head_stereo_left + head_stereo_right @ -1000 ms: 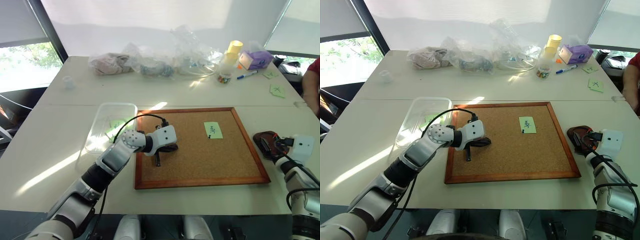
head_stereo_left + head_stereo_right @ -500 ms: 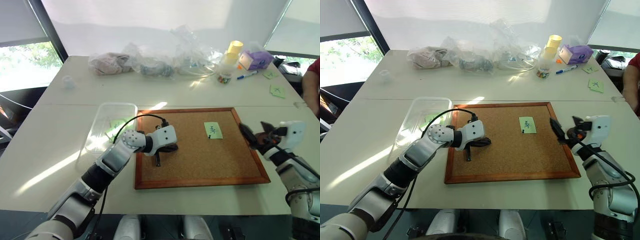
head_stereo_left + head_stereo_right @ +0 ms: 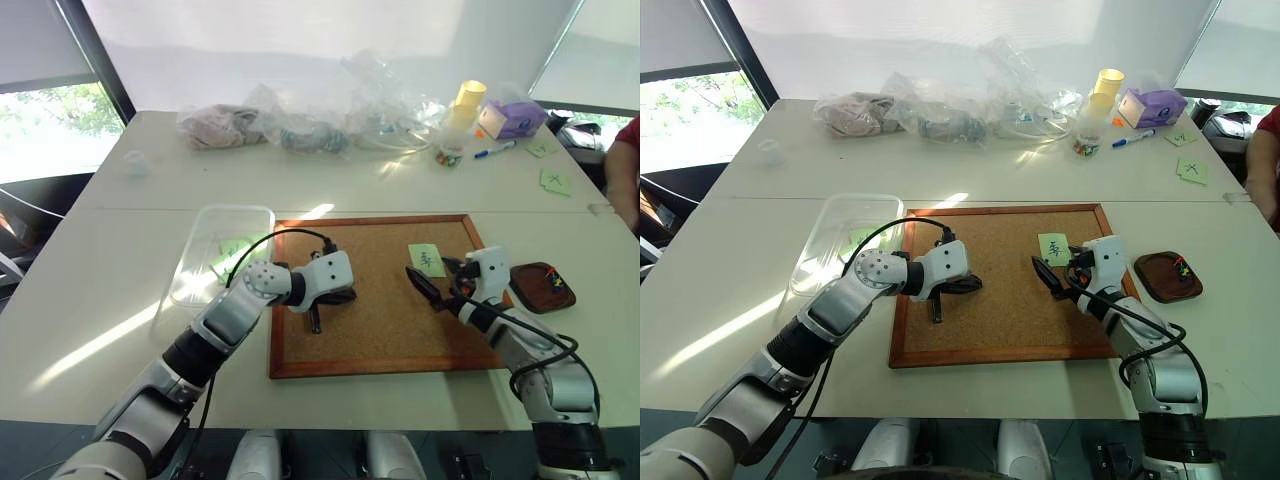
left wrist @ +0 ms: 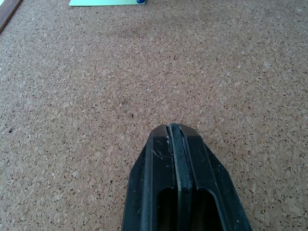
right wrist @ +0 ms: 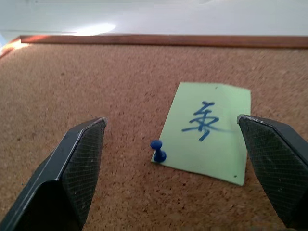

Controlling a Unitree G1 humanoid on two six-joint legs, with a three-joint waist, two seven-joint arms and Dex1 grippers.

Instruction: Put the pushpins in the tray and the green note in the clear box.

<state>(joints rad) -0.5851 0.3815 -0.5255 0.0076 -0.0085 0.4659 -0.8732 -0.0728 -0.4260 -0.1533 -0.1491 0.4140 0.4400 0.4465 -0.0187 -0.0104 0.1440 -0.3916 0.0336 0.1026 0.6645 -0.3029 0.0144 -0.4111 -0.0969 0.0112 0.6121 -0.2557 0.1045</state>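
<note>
White tabletop point(image 3: 120, 300) is seen under bright window light, with a wood-framed corkboard point(image 3: 395, 368) laid flat near its front edge. Along the far edge, crumpled plastic bags point(image 3: 300, 125), a yellow cup point(image 3: 470, 95), a purple box point(image 3: 512, 118) and a pen point(image 3: 494, 151) are lined up, and two green notes marked with an X point(image 3: 553, 180) are seen at the far right. The green note point(image 5: 208, 137) with a dark scribble is found on the board's upper right part, fixed at one lower corner by a blue pushpin point(image 5: 157, 151). The right gripper point(image 3: 447, 283) is held just in front of the note, its fingers point(image 5: 79, 163) spread wide with nothing between them; note and pin are seen between the two fingers in the right wrist view. The left gripper point(image 3: 316, 318) is held over the board's left part, its fingers pressed together and empty, tips down close over the cork. The clear box point(image 3: 205, 290) is placed just left of the board, with a pale-green paper inside. The tray point(image 3: 541, 287) is set on the table just right of the board; small coloured pushpins point(image 3: 557, 282) are seen in it.
</note>
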